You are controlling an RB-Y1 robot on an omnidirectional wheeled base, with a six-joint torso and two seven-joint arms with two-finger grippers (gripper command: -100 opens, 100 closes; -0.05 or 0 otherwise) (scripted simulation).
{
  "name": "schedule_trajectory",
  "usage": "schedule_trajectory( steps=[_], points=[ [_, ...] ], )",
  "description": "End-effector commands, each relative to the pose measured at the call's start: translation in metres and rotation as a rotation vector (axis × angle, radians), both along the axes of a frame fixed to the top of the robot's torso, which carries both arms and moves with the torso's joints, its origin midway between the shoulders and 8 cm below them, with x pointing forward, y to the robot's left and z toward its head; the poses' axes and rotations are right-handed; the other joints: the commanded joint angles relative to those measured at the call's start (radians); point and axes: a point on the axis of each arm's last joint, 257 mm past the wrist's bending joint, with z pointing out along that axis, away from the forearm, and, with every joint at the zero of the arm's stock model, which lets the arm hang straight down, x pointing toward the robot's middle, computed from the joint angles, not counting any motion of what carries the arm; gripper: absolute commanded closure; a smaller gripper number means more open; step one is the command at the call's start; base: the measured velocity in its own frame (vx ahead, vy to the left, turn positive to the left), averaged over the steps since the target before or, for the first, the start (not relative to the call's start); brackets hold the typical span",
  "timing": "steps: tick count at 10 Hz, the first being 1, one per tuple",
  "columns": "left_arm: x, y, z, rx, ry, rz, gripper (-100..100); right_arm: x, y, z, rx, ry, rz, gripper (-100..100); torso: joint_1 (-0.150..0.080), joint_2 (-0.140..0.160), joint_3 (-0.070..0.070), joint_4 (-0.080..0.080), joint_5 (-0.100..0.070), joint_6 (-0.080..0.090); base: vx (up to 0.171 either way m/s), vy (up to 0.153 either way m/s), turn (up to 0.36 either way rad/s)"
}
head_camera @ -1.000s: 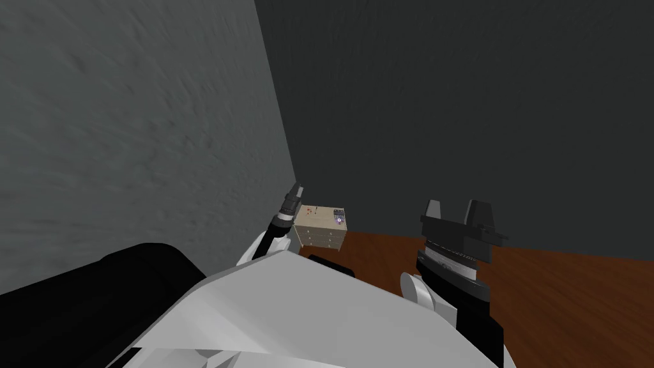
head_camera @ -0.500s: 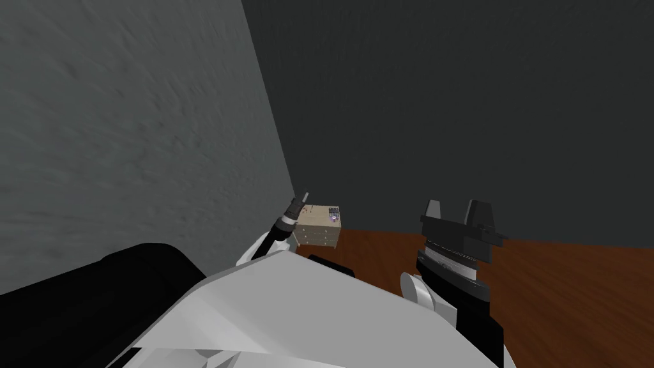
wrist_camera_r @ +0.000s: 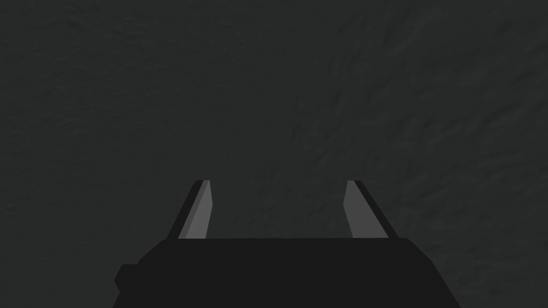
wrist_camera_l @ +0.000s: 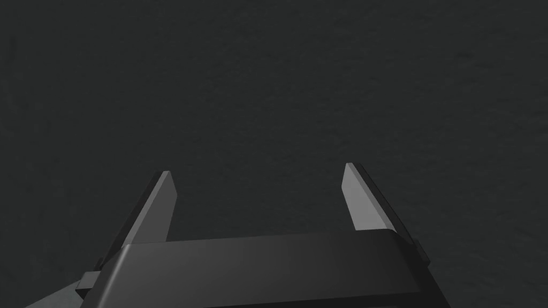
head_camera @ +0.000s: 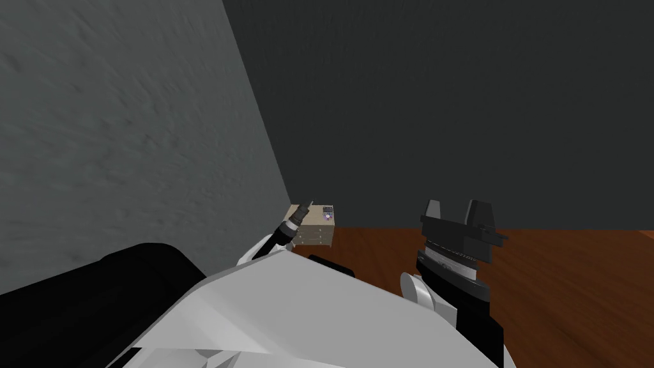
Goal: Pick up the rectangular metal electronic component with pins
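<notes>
base: turned right, apparently | dresser [head_camera: 319,234]: shifted left, now behind left gripper [head_camera: 310,204]

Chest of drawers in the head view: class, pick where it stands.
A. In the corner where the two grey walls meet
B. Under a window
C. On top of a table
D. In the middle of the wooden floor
A: the beige chest of drawers sits on the brown floor at the foot of the edge where the lighter wall meets the darker wall.

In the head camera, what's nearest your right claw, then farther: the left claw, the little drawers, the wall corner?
1. Left gripper, at my left side.
2. Drawer chest, far off across the floor.
3. Wall corner, right behind the chest.
</notes>
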Motion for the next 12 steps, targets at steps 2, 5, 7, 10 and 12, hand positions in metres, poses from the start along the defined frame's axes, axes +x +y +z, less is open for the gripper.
schedule_trajectory(
  steps=[2,5,7,10,12],
  points=[
    [-0.005,-0.011,-0.034,0.041,0.09,-0.049,-100,0.0,0.0,0.0,0.0,0.0,0.0,0,0.002,0.0,0.0,0.0,0.0,0.0,-0.001,-0.078,-0.08],
    [-0.012,-0.021,-0.081,0.087,0.214,-0.1,-100,0.0,0.0,0.0,0.0,0.0,0.0,0,0.002,0.0,0.0,0.0,0.0,0.0,0.005,-0.079,-0.148],
    [-0.019,-0.023,-0.108,0.123,0.282,-0.127,-100,0.0,0.0,0.0,0.0,0.0,0.0,0,0.001,-0.001,-0.001,0.0,0.0,0.0,0.027,-0.081,-0.156],
    [-0.035,-0.021,-0.164,0.188,0.424,-0.166,-100,0.0,0.0,0.0,0.0,0.0,0.0,0,0.002,-0.003,-0.002,-0.001,0.0,0.0,0.043,-0.075,-0.188],
    [-0.055,-0.011,-0.22,0.26,0.571,-0.192,-100,0.0,0.0,0.0,0.0,0.0,0.0,0,0.003,-0.002,-0.001,0.0,0.001,0.0,0.055,-0.069,-0.232]
  ],
)
